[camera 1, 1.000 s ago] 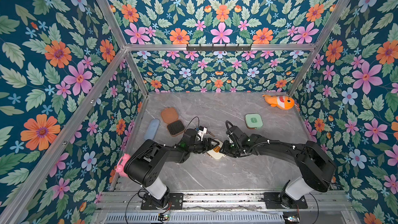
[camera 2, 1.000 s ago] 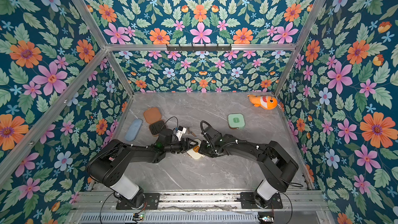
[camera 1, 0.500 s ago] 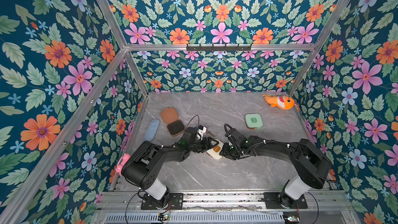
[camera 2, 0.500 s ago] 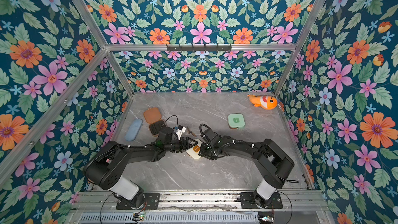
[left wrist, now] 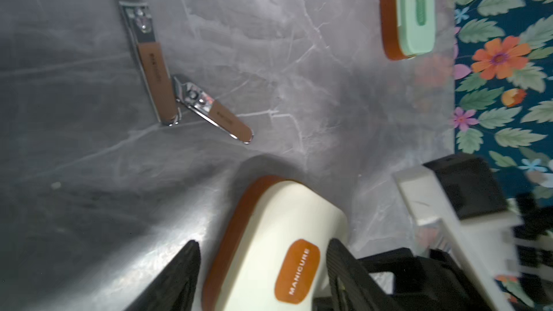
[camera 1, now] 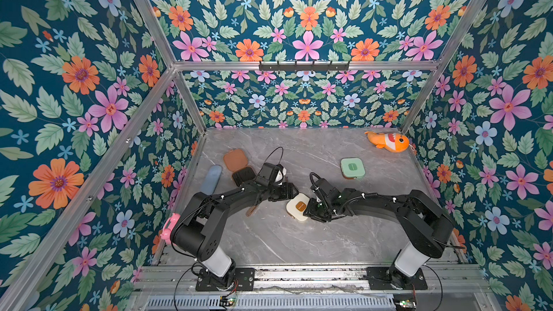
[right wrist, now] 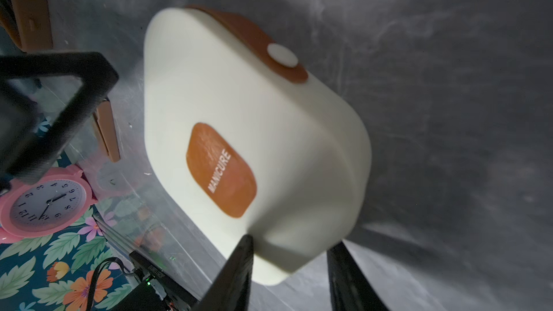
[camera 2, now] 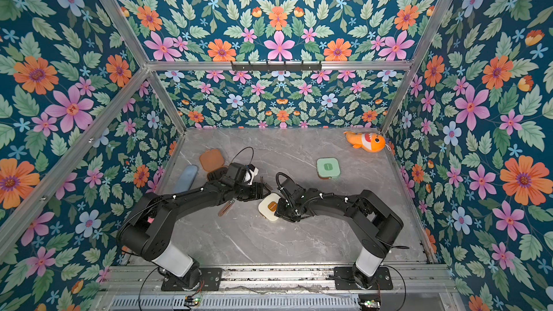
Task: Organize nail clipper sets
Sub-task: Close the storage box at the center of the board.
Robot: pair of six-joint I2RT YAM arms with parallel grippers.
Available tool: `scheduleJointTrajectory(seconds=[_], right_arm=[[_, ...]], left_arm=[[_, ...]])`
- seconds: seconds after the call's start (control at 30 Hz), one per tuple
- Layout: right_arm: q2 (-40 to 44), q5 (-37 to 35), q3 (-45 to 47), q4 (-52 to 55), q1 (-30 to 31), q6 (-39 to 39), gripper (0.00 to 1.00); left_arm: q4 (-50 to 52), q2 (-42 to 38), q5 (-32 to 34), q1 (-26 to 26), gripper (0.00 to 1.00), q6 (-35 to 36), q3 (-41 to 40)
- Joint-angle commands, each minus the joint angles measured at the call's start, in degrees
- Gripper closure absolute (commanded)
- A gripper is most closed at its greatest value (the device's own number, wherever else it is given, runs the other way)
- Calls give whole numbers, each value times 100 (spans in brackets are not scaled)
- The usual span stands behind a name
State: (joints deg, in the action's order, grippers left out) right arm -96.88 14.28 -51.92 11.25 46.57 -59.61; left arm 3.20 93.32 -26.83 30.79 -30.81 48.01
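Note:
A shut cream case (camera 1: 297,206) (camera 2: 270,206) with an orange MANICURE label is tilted up off the table's middle. My right gripper (right wrist: 291,242) (camera 1: 308,209) is shut on one corner of it. My left gripper (left wrist: 263,243) (camera 1: 294,190) straddles the opposite edge, open, with a gap beside the brown base. The brown case (camera 1: 239,167) lies open at the left, its black tray showing. The mint green case (camera 1: 352,168) (left wrist: 414,10) stands shut further right. Two clippers (left wrist: 152,67) (left wrist: 215,112) lie touching on the table beyond the cream case.
A slim brown tool (camera 1: 251,209) lies under my left forearm. A pale blue oblong case (camera 1: 211,179) and a pink alarm clock (camera 1: 170,227) (right wrist: 45,204) sit by the left wall. An orange fish toy (camera 1: 389,141) rests in the back right corner.
My right wrist has edged slightly to the left. The cream case stays between the two grippers, barely shifted.

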Motion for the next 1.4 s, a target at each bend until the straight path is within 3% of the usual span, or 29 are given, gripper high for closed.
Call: scheduleJointTrajectory(seconds=[0.0,0.23,0.4,0.6,0.73,0.9,1.07,1.37], right_arm=[[-48,-203,6,71,10,-50,59],[-116,-198,-25,71,6,-24,59],[-149,-181,25,-98,-16,-6,59],[-126,-18,141,-509,-42,-11,59],[-99,-70,94,-272,-43,86,59],[389,-487,185,329,-42,259,57],[1156,-1206,393,1158,-43,606,41],[1413,-2043,334,2256,654,931,24]], left_arm=[[221,152,-60,4,30,387,61],[-92,345,-433,66,32,321,-13],[-187,307,-614,199,45,151,-305],[-1073,274,-788,645,52,-529,-1084],[-1284,404,-658,933,52,-714,-1110],[-1109,434,-372,933,46,-877,-904],[-1053,240,-296,938,29,-979,-506],[383,-698,1295,480,20,-600,557]])
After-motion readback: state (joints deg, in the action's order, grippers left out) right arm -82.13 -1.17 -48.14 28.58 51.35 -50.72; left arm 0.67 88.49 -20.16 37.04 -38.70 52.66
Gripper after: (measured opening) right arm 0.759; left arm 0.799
